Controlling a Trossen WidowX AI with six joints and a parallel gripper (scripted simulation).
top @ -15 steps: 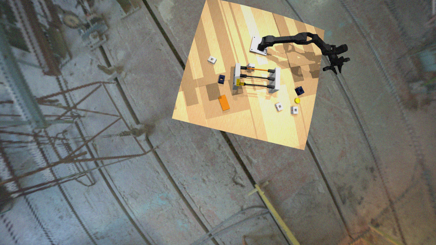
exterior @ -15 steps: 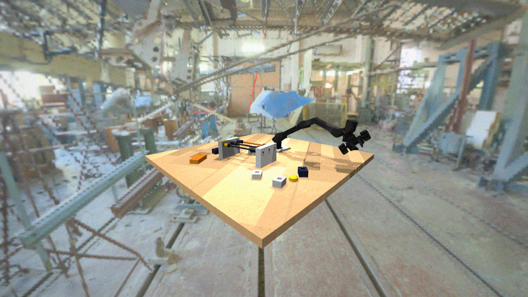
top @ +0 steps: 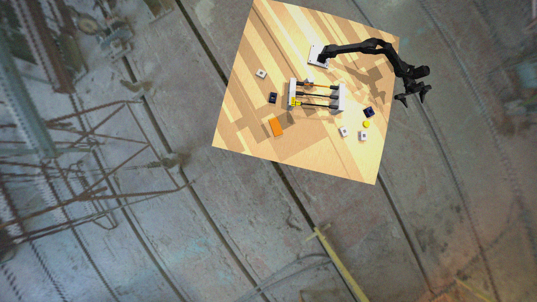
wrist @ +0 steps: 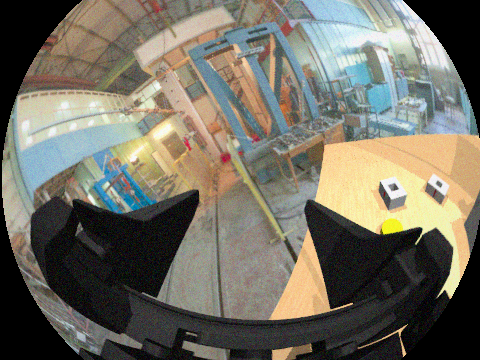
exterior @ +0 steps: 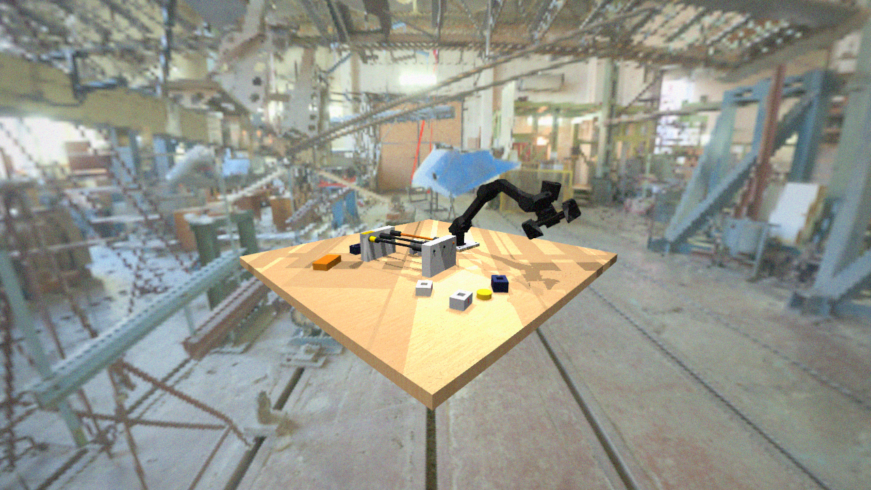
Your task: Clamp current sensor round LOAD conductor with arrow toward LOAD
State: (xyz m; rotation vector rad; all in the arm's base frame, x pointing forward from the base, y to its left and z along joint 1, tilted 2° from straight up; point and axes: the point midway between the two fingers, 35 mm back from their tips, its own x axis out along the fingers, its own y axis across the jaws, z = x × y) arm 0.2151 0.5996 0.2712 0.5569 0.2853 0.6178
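Observation:
My gripper (top: 414, 104) (exterior: 551, 220) (wrist: 253, 200) is open and empty, in the air beyond the table's right edge, far from the conductors. Three conductors run between two pale upright supports. The LOAD conductor (top: 315, 105) is black, the outermost from the arm's base, with a yellow sleeve (top: 298, 103) beside the yellow LOAD label (top: 293, 100). No sensor shows round it. A small pale block (top: 308, 80) stands beside the orange conductor (top: 319, 86) (exterior: 417, 235). I cannot tell whether it is the open sensor; its arrow is too small to see.
Right of the supports lie two white blocks with holes (top: 345, 134) (top: 361, 139), a yellow disc (top: 366, 123) (exterior: 484, 294) (wrist: 392, 226) and a dark blue block (top: 366, 113) (exterior: 499, 286). Left are an orange brick (top: 275, 126) (exterior: 326, 262), another dark blue block and another white block.

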